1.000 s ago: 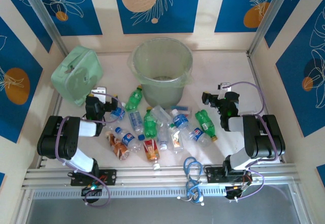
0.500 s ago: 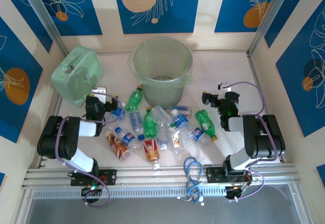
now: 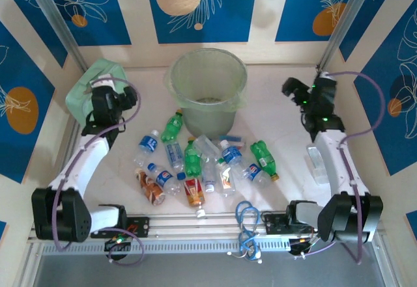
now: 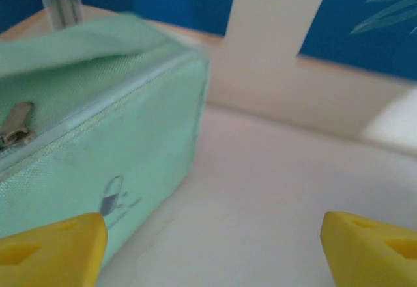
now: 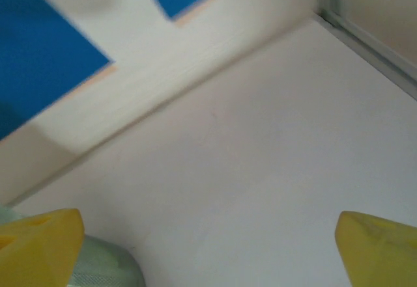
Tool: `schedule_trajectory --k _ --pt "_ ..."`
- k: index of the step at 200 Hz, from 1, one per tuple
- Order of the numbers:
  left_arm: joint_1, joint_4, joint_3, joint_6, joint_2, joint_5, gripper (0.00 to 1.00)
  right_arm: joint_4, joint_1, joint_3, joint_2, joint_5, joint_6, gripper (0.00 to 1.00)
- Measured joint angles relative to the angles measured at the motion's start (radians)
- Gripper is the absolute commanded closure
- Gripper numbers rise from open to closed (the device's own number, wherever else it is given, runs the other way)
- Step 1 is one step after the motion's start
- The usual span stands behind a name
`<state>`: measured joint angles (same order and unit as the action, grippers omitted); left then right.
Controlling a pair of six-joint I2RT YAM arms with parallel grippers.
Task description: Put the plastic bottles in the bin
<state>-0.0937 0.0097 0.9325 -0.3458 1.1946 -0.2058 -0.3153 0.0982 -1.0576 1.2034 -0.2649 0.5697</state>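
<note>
While the bottles [image 3: 191, 159] lie scattered on the counter [image 3: 273, 98] before the bin [image 3: 208, 112], the work looks barely begun. Left pincer [image 4: 212, 241] and right pincer [image 5: 208, 248] both gape wide, empty.

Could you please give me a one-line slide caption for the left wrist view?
Open, empty left gripper above the table, beside a mint-green zipped case.

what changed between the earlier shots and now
Both arms swung up from the bottles toward the far wall: the left gripper now faces the mint-green case, the right gripper bare table by the far-right corner. Both are open and empty. The bottles and the bin stayed put.
</note>
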Motion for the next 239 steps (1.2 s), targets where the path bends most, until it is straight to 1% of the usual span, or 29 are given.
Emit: schedule_trajectory --k 12,27,38,62,87,100,113,119,151,185,222,239 --pt "-0.045 -0.082 0.003 -0.061 -0.065 0.019 0.15 -0.170 0.002 -0.071 0.044 -0.008 0.035 0.04" --pt "-0.132 -0.177 0.003 -0.098 -0.124 0.036 0.14 -0.367 -0.076 -0.157 0.136 -0.013 0.053 0.08" --pt "-0.198 -0.235 0.003 -0.104 -0.150 0.048 0.14 -0.499 -0.156 -0.209 0.202 -0.013 0.058 0.10" --pt "-0.298 -0.330 0.008 -0.103 -0.166 0.095 0.14 -0.702 -0.293 -0.238 0.268 -0.013 0.060 0.11" --pt "-0.344 -0.394 0.013 -0.104 -0.166 0.147 0.12 -0.843 -0.422 -0.235 0.279 -0.016 0.067 0.10" --pt "-0.348 -0.409 0.013 -0.112 -0.169 0.163 0.11 -0.872 -0.460 -0.225 0.280 -0.016 0.068 0.08" --pt "-0.348 -0.419 0.013 -0.120 -0.172 0.175 0.11 -0.894 -0.469 -0.211 0.289 -0.016 0.068 0.06" --pt "-0.348 -0.420 0.013 -0.121 -0.172 0.181 0.11 -0.902 -0.469 -0.206 0.298 -0.016 0.068 0.00" --pt "-0.348 -0.430 0.029 -0.137 -0.172 0.206 0.10 -0.903 -0.469 -0.202 0.355 -0.015 0.063 0.01" --pt "-0.348 -0.434 0.032 -0.163 -0.173 0.207 0.08 -0.883 -0.469 -0.200 0.426 -0.016 0.057 0.00" --pt "-0.348 -0.439 0.032 -0.180 -0.191 0.214 0.02 -0.851 -0.455 -0.196 0.505 -0.015 0.047 0.00" --pt "-0.348 -0.447 0.033 -0.177 -0.199 0.212 0.01 -0.839 -0.451 -0.196 0.532 -0.015 0.040 0.01"
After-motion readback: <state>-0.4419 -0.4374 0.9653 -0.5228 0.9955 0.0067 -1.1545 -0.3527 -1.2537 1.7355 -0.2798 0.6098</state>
